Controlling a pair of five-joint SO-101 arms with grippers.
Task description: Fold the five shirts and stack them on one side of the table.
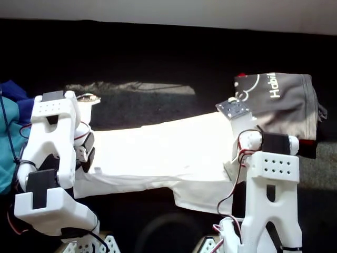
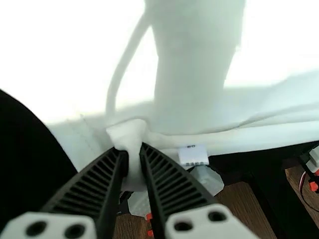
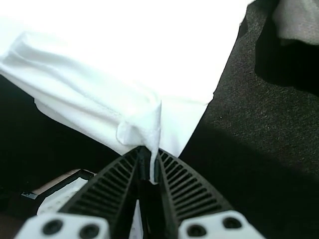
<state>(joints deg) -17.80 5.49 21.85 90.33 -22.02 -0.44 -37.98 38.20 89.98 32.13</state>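
table (image 1: 158, 58): black cloth cover, sunlit strip beyond white shirt
white shirt (image 1: 174, 147): spread out mid-table
left gripper (image 2: 132, 159): nearly closed, pinching a fold at white shirt's edge
right gripper (image 3: 148, 167): clamped on white shirt's opposite edge
grey shirt (image 1: 284, 103): folded, touching white shirt
wall (image 1: 210, 10): pale, behind table

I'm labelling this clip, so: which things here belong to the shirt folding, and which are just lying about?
Job:
white shirt, gripped by the left claw and the right claw
folded grey shirt
blue and teal garments at the edge

Lying about:
black table cover
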